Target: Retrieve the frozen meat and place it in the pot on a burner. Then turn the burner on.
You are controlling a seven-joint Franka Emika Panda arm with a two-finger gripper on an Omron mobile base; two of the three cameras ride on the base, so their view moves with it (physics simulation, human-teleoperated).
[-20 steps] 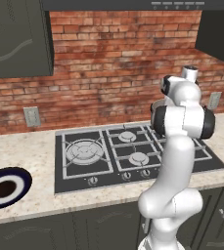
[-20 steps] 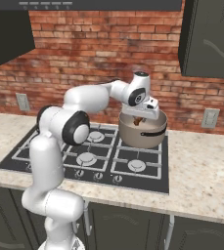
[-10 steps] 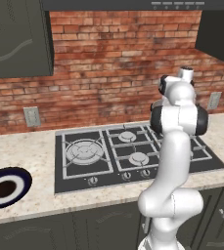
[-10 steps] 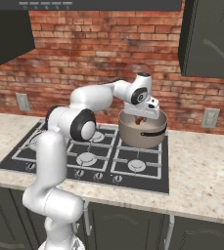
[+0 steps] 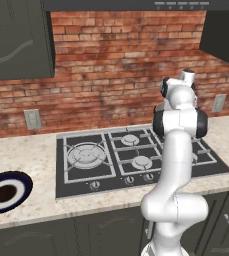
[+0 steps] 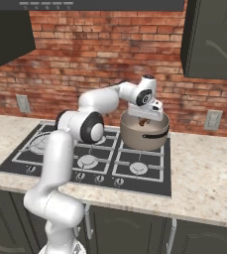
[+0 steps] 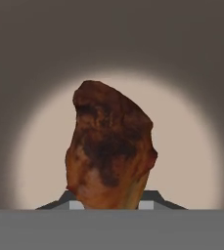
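One pot (image 6: 144,133), grey metal, on the hob's back right burner. One chunk of frozen meat (image 7: 111,149), reddish-brown, over the pot's pale floor. One gripper (image 6: 145,119), above the pot's mouth. One gas hob (image 5: 93,170), black; three burners counted in the left base view, a fourth ring partly behind the arm. One plate (image 5: 5,192), dark blue rim, dark centre, left on the counter. Two wall outlets: one left of the hob (image 5: 33,119), one right (image 5: 218,102). Two dark upper cabinets, count uncertain at the edges.
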